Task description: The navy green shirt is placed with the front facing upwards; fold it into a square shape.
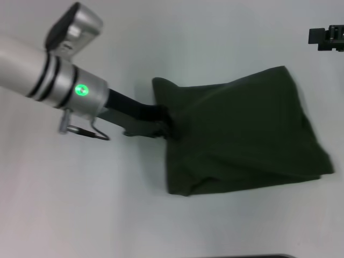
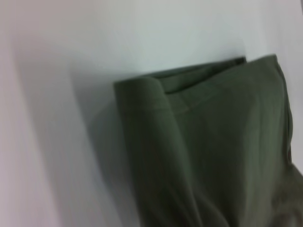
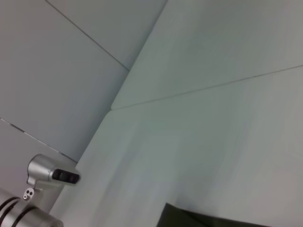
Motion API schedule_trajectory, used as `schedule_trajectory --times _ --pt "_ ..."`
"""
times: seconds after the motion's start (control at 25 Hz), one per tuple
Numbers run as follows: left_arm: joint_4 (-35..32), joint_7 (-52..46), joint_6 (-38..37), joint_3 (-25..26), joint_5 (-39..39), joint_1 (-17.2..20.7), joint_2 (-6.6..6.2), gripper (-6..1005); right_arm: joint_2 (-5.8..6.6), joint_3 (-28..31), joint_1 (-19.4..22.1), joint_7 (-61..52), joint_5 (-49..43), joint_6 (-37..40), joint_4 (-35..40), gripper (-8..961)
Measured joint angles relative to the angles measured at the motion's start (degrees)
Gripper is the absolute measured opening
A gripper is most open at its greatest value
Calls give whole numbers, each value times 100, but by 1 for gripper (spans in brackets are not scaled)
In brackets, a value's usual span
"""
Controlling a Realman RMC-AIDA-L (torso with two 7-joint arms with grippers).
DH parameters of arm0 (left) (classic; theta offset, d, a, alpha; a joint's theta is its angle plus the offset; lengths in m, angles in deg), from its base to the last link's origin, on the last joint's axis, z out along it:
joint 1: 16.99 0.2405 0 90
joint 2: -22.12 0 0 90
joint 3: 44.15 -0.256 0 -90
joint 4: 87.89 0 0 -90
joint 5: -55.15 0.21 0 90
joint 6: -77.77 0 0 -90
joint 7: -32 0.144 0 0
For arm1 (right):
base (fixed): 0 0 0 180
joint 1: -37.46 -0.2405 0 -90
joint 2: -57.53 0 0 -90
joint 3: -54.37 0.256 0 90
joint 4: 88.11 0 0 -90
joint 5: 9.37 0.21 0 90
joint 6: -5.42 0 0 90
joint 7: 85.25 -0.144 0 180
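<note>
The navy green shirt (image 1: pixel 247 134) lies folded, its left edge lifted.

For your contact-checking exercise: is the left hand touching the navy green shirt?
Touching. In the head view the left hand runs into the navy green shirt at its left edge, with cloth bunched around it.

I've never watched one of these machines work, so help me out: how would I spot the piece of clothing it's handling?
Start from the white table that fills the head view. Right of its middle lies the navy green shirt, a dark olive heap already folded over into a rough block. The left gripper reaches into its left edge, while the right gripper sits apart at the far right; the shirt is the only cloth there.
</note>
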Motion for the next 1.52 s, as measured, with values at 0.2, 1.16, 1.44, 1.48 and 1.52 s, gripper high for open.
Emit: schedule_trajectory --times 0.2,1.16,1.44,1.48,1.52 --pt "138 -52 -141 157 46 203 -275 67 11 0 -5 -5 0 -28 -79 915" --pt "555 401 -468 790 120 684 -784 137 26 1 -40 -75 -1 -27 -84 916" --pt "1332 304 -922 1601 116 983 -938 394 26 -74 -73 -91 -47 0 -84 916" --pt "1456 332 -1048 1730 79 1038 -886 415 26 -97 -77 -94 -50 7 -84 916" --pt "1532 389 -1182 1808 44 1057 -828 436 26 -114 -78 -97 -51 20 -84 916"
